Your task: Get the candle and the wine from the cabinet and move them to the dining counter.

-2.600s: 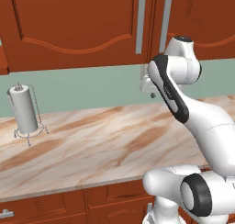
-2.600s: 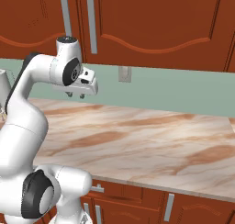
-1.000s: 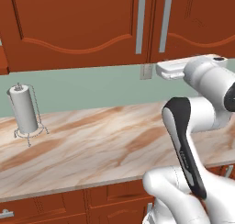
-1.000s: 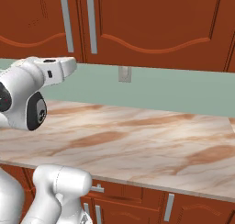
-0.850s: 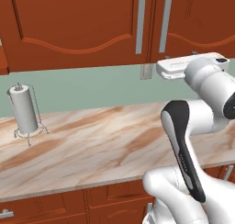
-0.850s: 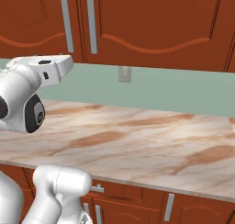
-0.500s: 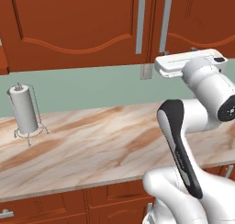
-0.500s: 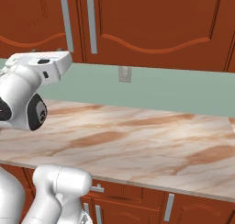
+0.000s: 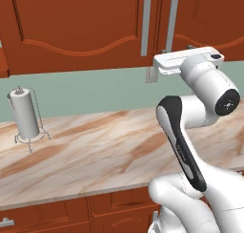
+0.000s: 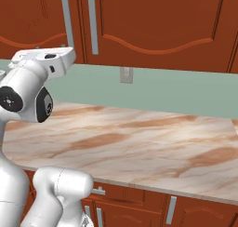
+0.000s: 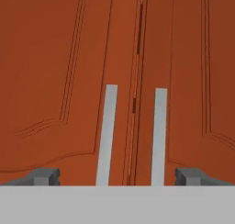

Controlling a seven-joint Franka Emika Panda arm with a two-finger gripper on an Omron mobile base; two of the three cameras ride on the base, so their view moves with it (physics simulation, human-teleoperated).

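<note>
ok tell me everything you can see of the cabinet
The cabinet is reddish-brown wood, hung on the wall above the green backsplash. Its doors have arched raised panels and are both shut, meeting at a thin dark seam. Two long vertical silver bar handles flank that seam. Nothing touches it; the gripper is open, pointing straight at the handles.

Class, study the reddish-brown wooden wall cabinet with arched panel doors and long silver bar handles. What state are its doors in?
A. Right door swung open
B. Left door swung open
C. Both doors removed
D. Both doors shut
D. In the hand view the reddish-brown wooden wall cabinet shows both doors meeting at a thin centre seam, with the two silver bar handles hanging side by side.
</note>
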